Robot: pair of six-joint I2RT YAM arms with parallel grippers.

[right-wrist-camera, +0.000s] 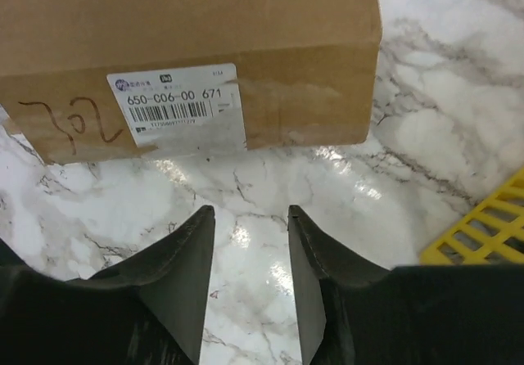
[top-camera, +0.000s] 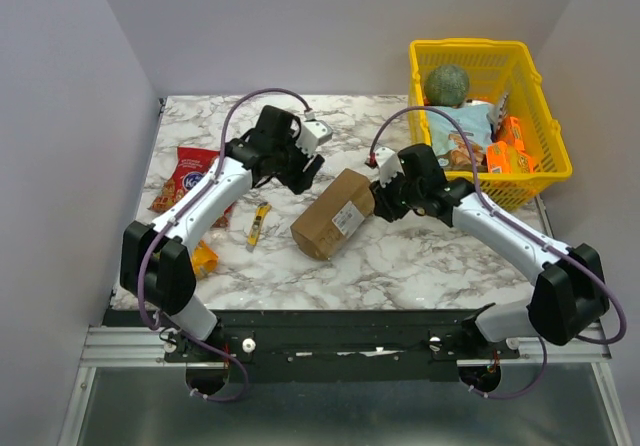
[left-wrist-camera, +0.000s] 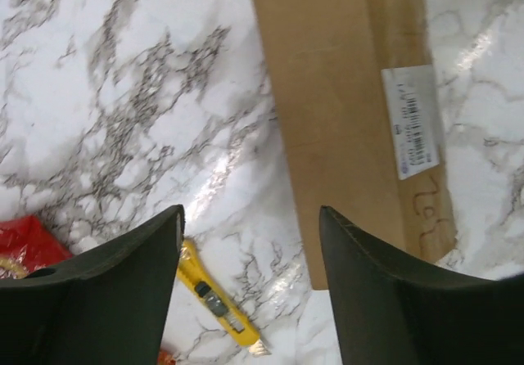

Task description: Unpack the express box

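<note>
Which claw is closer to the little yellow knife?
Left. The left claw hangs right by the knife. The right claw is on the other side of the box, near the basket.

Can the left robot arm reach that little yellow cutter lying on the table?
Probably yes. The left gripper hangs open and empty close to the yellow cutter, which lies on the bare table with nothing on top. The express box sits beside it, apart, so it should not block.

brown express box (top-camera: 333,215) with white label, grey-veined white marble table (top-camera: 420,256), yellow basket (top-camera: 540,116)
</note>
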